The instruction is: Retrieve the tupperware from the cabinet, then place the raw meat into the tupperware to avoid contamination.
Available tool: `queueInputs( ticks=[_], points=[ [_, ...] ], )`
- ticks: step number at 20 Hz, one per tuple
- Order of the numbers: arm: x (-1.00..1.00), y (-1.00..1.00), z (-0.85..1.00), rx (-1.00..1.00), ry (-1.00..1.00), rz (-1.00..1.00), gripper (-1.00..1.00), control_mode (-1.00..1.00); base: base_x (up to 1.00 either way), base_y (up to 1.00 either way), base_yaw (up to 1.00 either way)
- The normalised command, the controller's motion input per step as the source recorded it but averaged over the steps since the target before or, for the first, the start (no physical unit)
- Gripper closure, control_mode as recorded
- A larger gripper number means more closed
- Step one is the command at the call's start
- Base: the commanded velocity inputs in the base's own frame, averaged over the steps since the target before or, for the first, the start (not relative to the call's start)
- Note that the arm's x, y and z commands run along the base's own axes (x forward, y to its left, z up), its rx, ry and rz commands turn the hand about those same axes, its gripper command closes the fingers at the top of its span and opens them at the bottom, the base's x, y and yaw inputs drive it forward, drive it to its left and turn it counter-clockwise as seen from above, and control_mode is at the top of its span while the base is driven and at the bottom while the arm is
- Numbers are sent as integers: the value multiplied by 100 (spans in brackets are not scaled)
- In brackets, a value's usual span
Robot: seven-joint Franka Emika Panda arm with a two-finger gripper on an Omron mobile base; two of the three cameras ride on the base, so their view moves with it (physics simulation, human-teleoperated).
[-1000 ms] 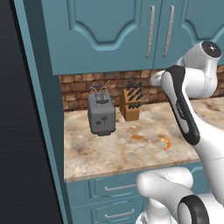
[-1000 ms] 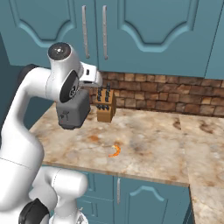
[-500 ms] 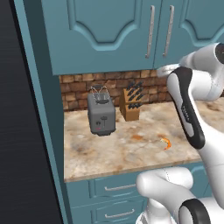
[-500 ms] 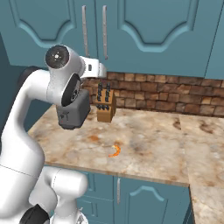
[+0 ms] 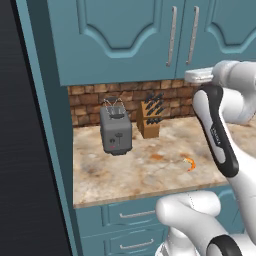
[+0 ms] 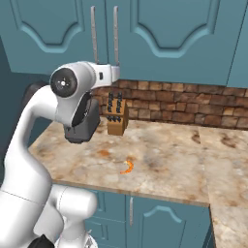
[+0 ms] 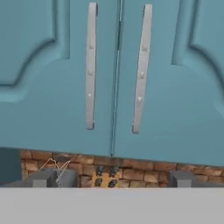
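From the left base view I'm looking at the cabinet (image 5: pixel 135 35) with both doors shut, so the tupperware is presumably inside and I can't see it at all. The raw meat (image 5: pixel 190 163) is lying on the counter (image 5: pixel 100 185), toward the right and near the front edge, well apart from the toaster (image 5: pixel 116 130) and the knife block (image 5: pixel 149 120) sitting at the back by the brick wall.

In the right base view the arm is reaching up, with the hand's white end just below the two door handles (image 6: pixel 104 34). The meat (image 6: pixel 127 167) is sitting alone near the counter's middle.

In the hand view I'm staring straight at the two handles, left handle (image 7: pixel 91 65) and right handle (image 7: pixel 141 68), either side of the door seam. The gripper (image 7: pixel 113 179) is spread wide, holding nothing and touching nothing, fingertips (image 7: pixel 43 178) framing both bars.

My guess: the handles are stiff metal, easy to pinch mid-length. The tub should be light, rigid plastic, best grabbed by its rim. The meat looks tiny, soft and probably slippery, so I'm planning a gentle pinch across its curve.
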Motion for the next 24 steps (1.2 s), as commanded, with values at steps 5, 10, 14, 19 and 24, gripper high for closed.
queueInputs(
  ticks=[5, 10, 14, 19, 24],
  points=[
    [0, -1, 12, 1, -27, 0, -100, -100, 0, 0, 0],
    [4, -4, 12, 1, -24, 0, -100, -100, 0, 0, 0],
    [6, -15, 17, 0, -15, -1, -100, -100, 0, 0, 0],
    [11, -17, 17, 0, -5, -2, -100, -100, 0, 0, 0],
    [19, -2, 5, 0, -1, 0, -100, -100, 0, 0, 0]
  ],
)
